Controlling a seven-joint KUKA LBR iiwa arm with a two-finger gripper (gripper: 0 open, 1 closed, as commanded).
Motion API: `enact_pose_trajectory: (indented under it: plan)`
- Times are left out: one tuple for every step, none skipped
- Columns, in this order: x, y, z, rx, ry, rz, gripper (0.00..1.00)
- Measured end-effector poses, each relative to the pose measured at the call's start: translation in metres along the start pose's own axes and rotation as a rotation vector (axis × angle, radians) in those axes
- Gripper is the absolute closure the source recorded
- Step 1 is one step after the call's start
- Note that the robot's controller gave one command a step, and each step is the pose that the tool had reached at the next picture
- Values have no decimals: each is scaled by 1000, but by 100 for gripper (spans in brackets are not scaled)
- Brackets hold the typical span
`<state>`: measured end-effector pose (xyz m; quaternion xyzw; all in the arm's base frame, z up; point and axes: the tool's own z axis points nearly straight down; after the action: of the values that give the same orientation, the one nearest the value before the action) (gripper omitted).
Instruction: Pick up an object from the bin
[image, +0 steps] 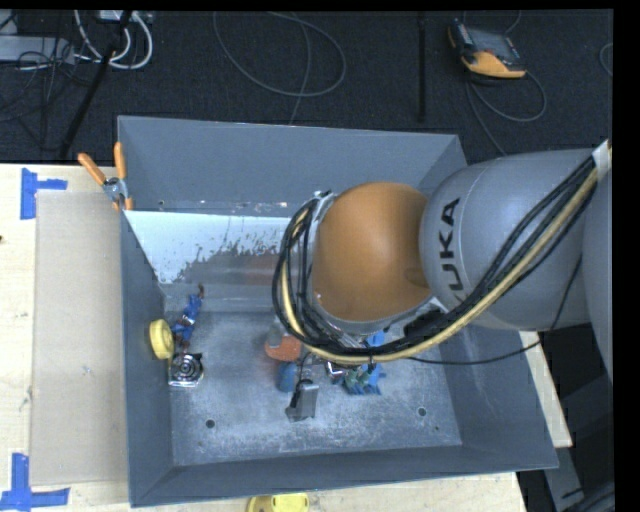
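Note:
My gripper (301, 399) reaches down from under the orange dome to the bin floor, near the middle and towards the front. A small blue piece (288, 376) lies right beside it on its left. Just behind that lies a flat orange-brown piece (282, 349), partly hidden by the cables. To the gripper's right sits a blue and green cluster (364, 379), half covered by the wrist. What is directly under the gripper is hidden.
On the left side of the bin floor lie a yellow round thing (160, 338), a small blue thing (186, 318) behind it and a shiny metal thing (186, 371) in front. The arm and its cables cover much of the bin's right half.

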<state>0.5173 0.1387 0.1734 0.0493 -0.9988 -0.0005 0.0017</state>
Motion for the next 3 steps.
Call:
enact_pose_trajectory:
  plan:
    - [-10,-42,12,1,-5,76,0]
    - [-38,-60,58,1,-8,73,0]
    - [-26,-54,100,-1,-11,34,100]
